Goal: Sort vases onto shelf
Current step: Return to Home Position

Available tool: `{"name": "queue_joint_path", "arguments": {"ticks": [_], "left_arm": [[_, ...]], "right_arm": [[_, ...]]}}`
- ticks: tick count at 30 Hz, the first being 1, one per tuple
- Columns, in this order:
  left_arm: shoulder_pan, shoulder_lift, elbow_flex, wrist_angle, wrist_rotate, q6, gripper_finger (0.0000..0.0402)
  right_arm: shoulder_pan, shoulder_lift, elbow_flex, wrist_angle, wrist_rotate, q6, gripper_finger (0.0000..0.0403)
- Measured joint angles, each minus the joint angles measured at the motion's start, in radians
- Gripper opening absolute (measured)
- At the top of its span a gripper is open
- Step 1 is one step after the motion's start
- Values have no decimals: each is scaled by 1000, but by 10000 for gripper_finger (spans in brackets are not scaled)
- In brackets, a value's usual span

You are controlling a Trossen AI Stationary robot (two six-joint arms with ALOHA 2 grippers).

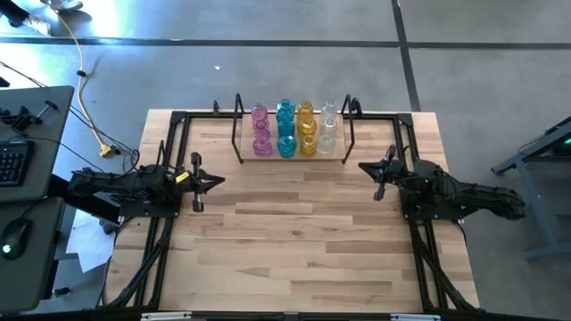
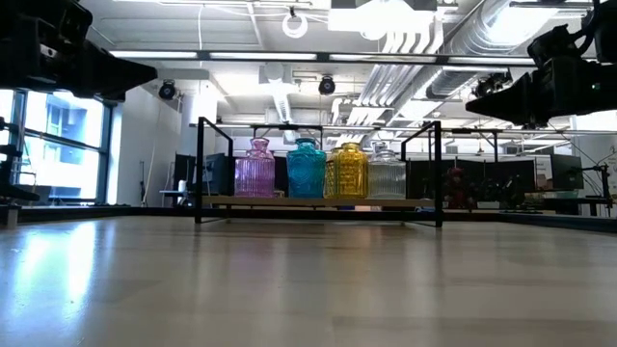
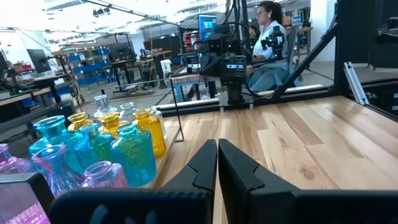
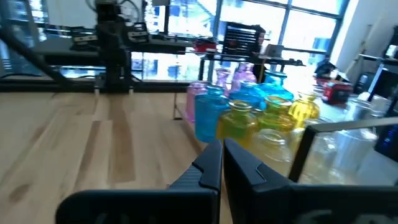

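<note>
We look down on a pale wooden table (image 1: 294,250) edged by a black rail frame (image 1: 183,115), with grey floor around it. The shelf (image 1: 239,134) stands at the table's far edge, midway between the two arms. Every vase we can see stands on it, lined up by colour. The pink vases (image 1: 260,131) are at the left arm's end, then come the teal vases (image 1: 285,130), the yellow vases (image 1: 307,129) and the clear vases (image 1: 327,128) at the right arm's end. The left gripper (image 1: 221,182) hangs over the table's left side, apart from the shelf. Its wrist view shows its fingers (image 3: 202,168) pressed together with nothing between them. The right gripper (image 1: 361,167) sits opposite, near the shelf's end post but not touching it, and its fingers (image 4: 208,165) are likewise pressed together and empty. In the room beyond, a person (image 3: 267,43) sits at a workstation.
</note>
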Motion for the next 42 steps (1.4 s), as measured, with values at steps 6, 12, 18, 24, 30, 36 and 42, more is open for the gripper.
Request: {"name": "queue_joint_path", "arguments": {"ticks": [6,12,18,24,30,36,42], "left_arm": [[16,0,0,1,-6,-4,5],[48,8,0,2,-6,-28,5],[58,16,0,6,-6,-68,5],[58,17,0,48,103,-32,5],[58,17,1,105,214,16,5],[59,17,63,85,214,32,5],[59,32,74,44,221,52,5]], "right_arm": [[-51,0,0,0,1,9,0],[-93,0,0,0,4,-10,0],[-98,0,0,1,5,67,0],[-98,0,-1,1,5,129,0],[-98,0,-1,2,8,122,0],[-98,0,-1,2,7,121,0],[-98,1,-1,2,7,122,0]]}}
